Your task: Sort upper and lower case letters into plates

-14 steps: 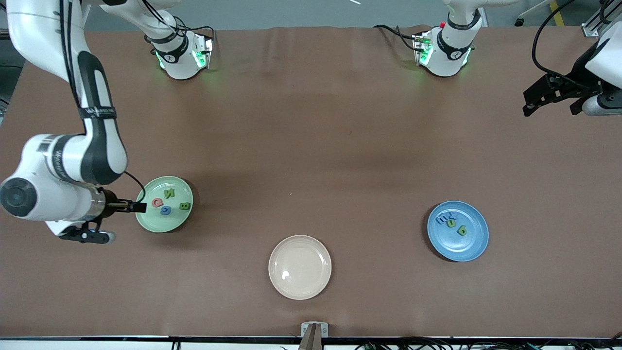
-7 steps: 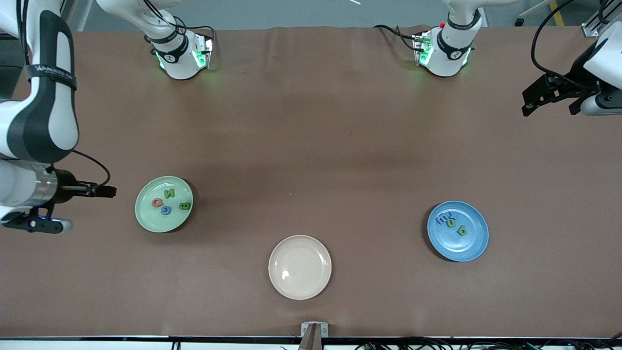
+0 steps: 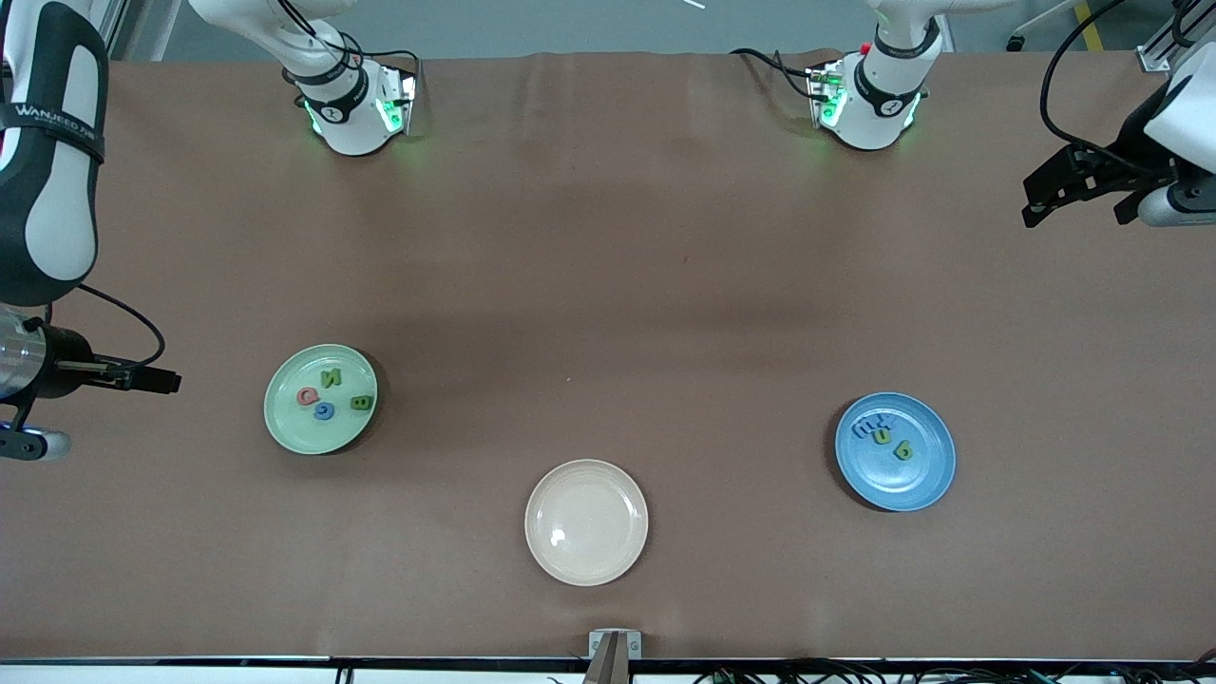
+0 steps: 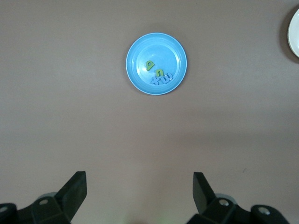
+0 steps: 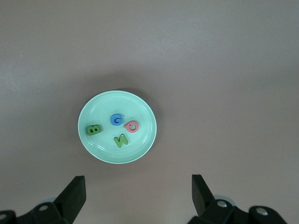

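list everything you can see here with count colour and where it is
mint green plate: one, pale green, toward the right arm's end of the table
letters in it: four; green B, blue G, pink Q, green N
blue plate: one, medium blue, toward the left arm's end
letters in it: green a, green n, and a small blue group whose count I cannot tell
cream plate: one, beige, holds nothing, nearest the front camera, between the other two
table: one, brown
right gripper: open, holds nothing, over the table beside the mint green plate
left gripper: open, holds nothing, waits over the table's edge
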Controlling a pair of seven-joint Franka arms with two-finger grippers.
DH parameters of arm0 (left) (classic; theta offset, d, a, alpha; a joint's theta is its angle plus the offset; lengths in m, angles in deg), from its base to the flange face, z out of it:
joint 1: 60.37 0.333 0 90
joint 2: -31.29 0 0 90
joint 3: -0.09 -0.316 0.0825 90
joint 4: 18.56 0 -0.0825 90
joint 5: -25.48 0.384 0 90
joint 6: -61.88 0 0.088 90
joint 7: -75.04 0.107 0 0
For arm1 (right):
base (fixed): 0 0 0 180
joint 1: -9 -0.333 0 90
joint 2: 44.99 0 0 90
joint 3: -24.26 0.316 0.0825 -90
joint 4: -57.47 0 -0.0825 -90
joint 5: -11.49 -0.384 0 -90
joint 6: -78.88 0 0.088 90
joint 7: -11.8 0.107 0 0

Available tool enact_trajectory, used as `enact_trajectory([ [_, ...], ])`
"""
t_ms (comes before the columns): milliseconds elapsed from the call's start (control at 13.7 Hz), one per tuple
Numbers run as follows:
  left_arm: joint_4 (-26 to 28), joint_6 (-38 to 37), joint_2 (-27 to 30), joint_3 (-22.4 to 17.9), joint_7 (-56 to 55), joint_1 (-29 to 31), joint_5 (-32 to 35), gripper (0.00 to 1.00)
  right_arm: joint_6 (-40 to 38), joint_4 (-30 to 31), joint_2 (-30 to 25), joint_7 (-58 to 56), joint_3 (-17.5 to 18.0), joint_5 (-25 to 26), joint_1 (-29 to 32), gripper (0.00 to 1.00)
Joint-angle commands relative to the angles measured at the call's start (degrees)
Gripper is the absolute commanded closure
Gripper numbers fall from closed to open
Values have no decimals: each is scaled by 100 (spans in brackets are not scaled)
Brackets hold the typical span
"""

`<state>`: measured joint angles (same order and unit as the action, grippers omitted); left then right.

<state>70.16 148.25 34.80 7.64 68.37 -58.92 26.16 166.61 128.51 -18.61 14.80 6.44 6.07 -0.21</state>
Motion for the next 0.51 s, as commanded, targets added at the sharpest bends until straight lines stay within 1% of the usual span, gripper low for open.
enact_trajectory([
  [0, 41, -33, 52, -8, 140, -13, 55, 0, -125, -73, -98, -18, 33, -37, 15, 0],
  [73, 41, -33, 52, 9, 140, -22, 55, 0, -116, -82, -107, -18, 33, -29, -11, 0],
  [292, 41, -33, 35, 9, 140, -13, 55, 0, -204, -3, -379, -79, 51, -90, 6, 0],
  [438, 32, -42, 35, 9, 149, -13, 46, 0, -195, 251, -598, -150, 51, -81, -11, 0],
])
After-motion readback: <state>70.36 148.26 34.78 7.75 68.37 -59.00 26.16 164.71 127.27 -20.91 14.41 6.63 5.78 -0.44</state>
